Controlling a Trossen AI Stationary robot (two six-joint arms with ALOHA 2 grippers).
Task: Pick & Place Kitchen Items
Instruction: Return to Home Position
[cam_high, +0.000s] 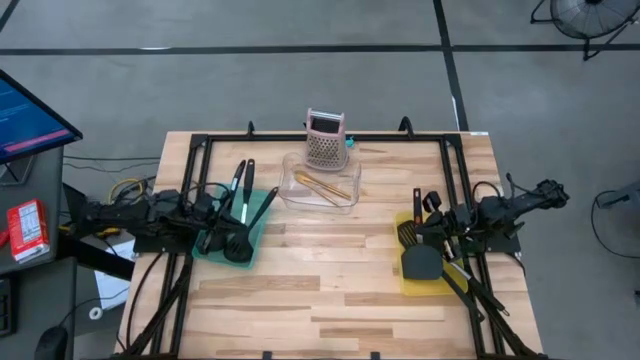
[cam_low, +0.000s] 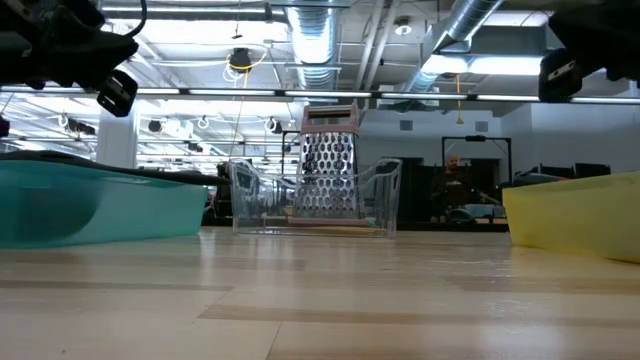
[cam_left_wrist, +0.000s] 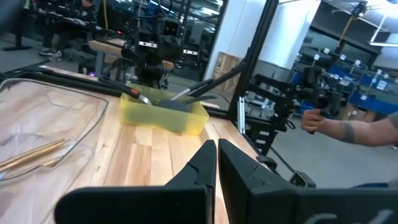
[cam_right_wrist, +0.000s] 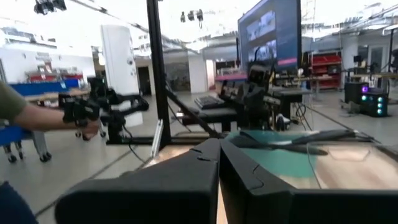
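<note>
While both arms hang at the table's sides, the left gripper (cam_left_wrist: 216, 163) sits at nine o'clock above the green bin (cam_low: 100, 205), its fingers pressed together on nothing. The right gripper (cam_right_wrist: 219, 163), at three o'clock above the yellow bin (cam_low: 575, 215), is likewise closed and empty. Black utensils (cam_high: 238, 240) lie in the green bin, and a black turner (cam_high: 420, 262) lies among others in the yellow one. Golden sticks (cam_high: 322, 185) rest in the clear tray (cam_high: 295, 165) at twelve o'clock (the pink grater (cam_high: 325, 145) stands at its far rim).
</note>
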